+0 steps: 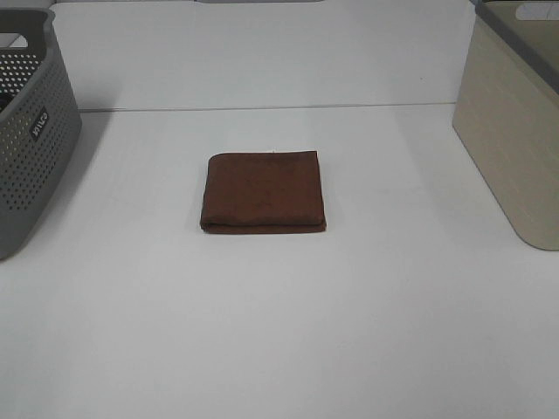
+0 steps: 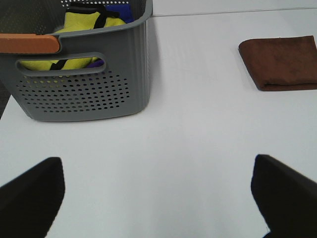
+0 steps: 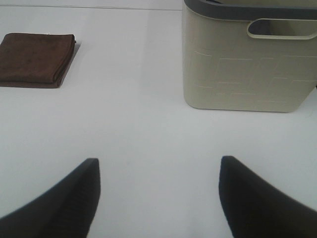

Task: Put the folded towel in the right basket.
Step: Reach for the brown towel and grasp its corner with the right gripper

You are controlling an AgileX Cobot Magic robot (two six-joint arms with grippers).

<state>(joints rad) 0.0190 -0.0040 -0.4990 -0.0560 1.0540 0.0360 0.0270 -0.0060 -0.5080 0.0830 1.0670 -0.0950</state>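
Note:
A folded brown towel (image 1: pixel 264 192) lies flat on the white table near its middle. It also shows in the left wrist view (image 2: pixel 281 62) and in the right wrist view (image 3: pixel 36 58). The right basket (image 1: pixel 515 122) is beige with a grey rim and stands at the right edge; the right wrist view shows its side and handle slot (image 3: pixel 247 59). My left gripper (image 2: pixel 158 191) is open and empty above bare table. My right gripper (image 3: pixel 158 186) is open and empty above bare table. Neither gripper shows in the exterior high view.
A grey perforated basket (image 1: pixel 26 131) stands at the left edge. In the left wrist view this basket (image 2: pixel 84 89) holds yellow and blue cloth (image 2: pixel 81 22). A seam (image 1: pixel 262 107) crosses the table behind the towel.

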